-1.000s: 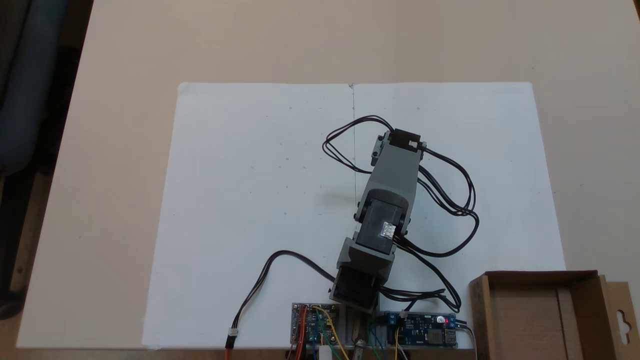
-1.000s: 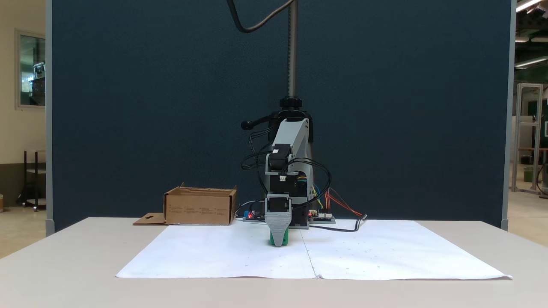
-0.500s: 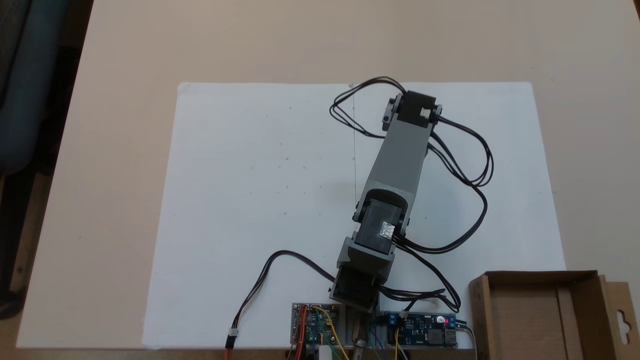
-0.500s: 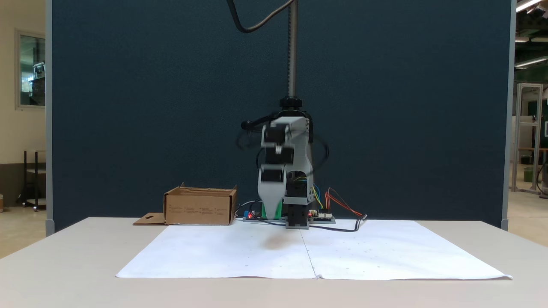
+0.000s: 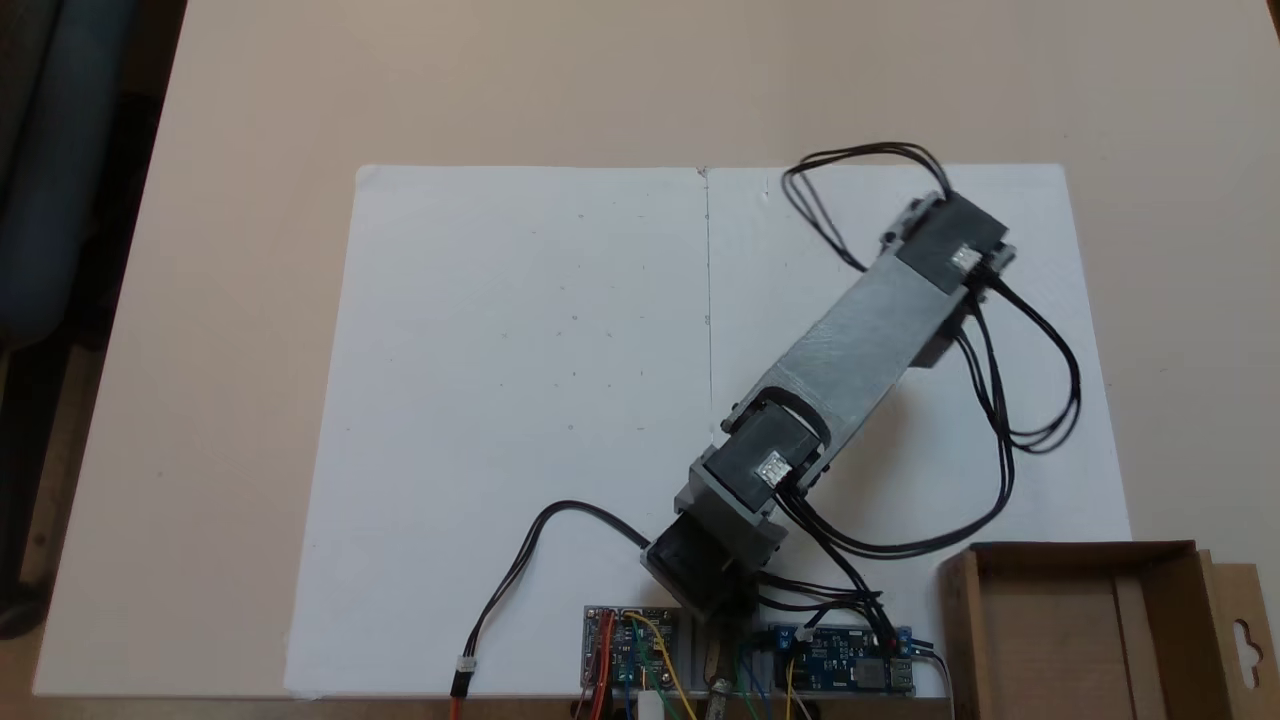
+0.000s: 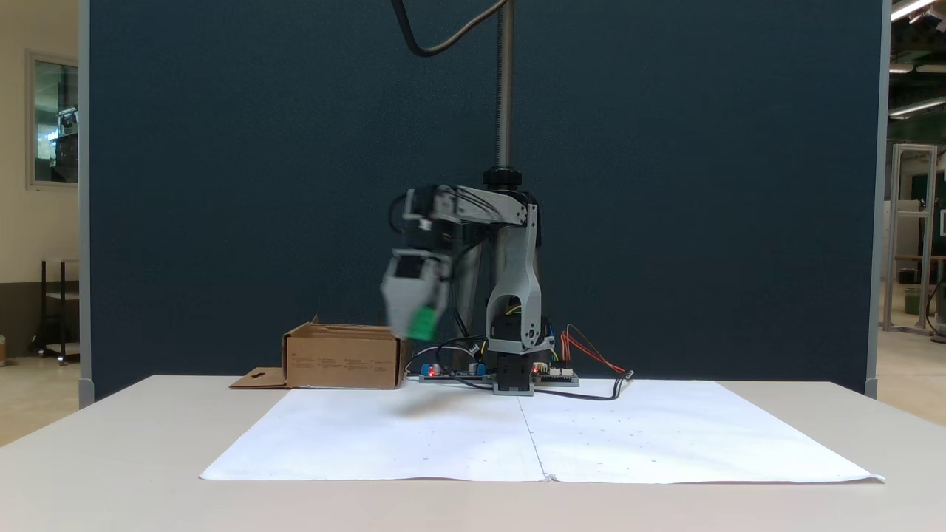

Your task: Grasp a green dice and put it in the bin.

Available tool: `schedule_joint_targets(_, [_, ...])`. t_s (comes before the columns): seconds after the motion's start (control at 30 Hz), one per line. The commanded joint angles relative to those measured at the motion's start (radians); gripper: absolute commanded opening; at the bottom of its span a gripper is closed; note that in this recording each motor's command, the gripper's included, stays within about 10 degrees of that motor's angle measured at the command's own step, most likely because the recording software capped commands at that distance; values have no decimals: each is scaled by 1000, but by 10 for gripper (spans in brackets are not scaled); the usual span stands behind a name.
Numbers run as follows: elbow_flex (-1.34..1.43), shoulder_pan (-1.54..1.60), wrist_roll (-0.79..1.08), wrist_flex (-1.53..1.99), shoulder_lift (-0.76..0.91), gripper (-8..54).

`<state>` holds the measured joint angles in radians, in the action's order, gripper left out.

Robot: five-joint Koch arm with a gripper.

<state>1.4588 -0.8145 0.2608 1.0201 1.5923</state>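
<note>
Fixed view, arm (image 6: 510,258) raised (blurred), green dice (image 6: 423,323) aloft

Even, bright indoor light falls on the counter (image 5: 250,300) in both fixed views, with ceiling strips glowing at the upper right beside the dark panel (image 6: 295,148). The white paper (image 5: 520,350) shows no glare, and a faint soft shadow lies on it beneath the raised arm. The arm's outer end with the green dice (image 6: 423,324) is smeared by motion blur, while the bin (image 6: 344,358) beside it is sharp.

Looks like a lab or workshop hall. Bare circuit boards (image 5: 845,660) at the table's (image 5: 600,90) 6 o'clock edge, dark partition (image 6: 295,185) behind, aluminium frame (image 6: 913,236) at 3 o'clock.
</note>
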Motion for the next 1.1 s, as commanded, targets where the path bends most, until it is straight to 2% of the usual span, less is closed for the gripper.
schedule_joint_targets(0.0, [-74,-159,2,28,48,121])
schedule_joint_targets(0.17, [-184,-514,31,18,28,121])
schedule_joint_targets(0.37, [-261,-759,49,-5,-43,121])
schedule_joint_targets(0.6, [-265,-977,127,-58,-206,121])
schedule_joint_targets(0.8, [-265,-989,132,-112,-242,121])
schedule_joint_targets(0.87, [-264,-986,130,-124,-259,323])
schedule_joint_targets(0.9, [-264,-986,130,-126,-265,336])
schedule_joint_targets(0.97, [-264,-983,130,-132,-267,405])
schedule_joint_targets(1.07, [-264,-982,129,-150,-270,405])
